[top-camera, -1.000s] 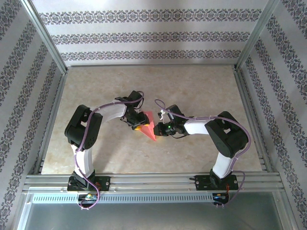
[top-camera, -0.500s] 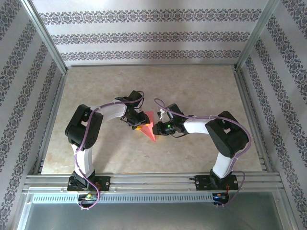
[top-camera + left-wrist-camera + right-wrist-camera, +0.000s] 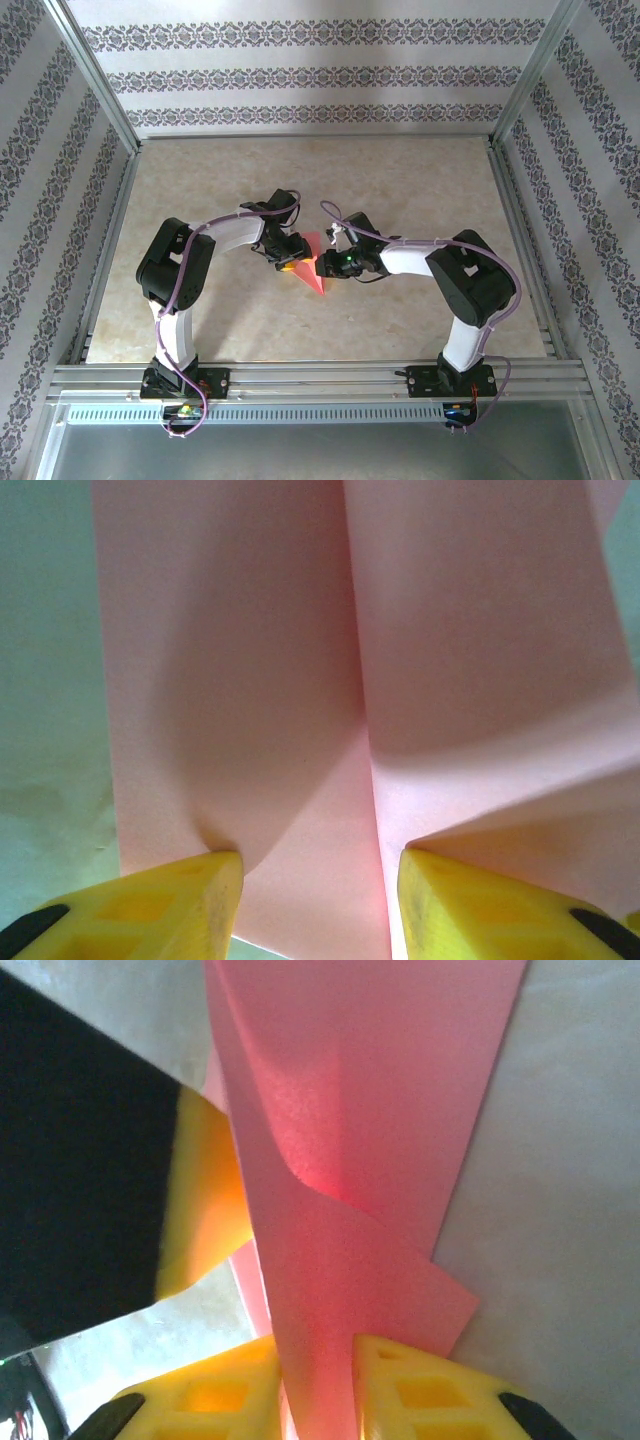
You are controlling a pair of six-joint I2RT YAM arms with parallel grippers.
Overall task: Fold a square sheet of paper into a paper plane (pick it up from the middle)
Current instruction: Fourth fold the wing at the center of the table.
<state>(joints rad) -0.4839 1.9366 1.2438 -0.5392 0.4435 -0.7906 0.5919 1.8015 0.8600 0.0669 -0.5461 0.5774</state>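
paper (image 3: 311, 268): likely light, limp, easily creased; best taken by centre ridge | left claw (image 3: 318, 870): half open astride it | right claw (image 3: 318, 1360): narrow gap round flap, grip unclear

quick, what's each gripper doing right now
left gripper: open, jaws apart against the folded pink paper.
right gripper: opening slightly around the folded pink paper.
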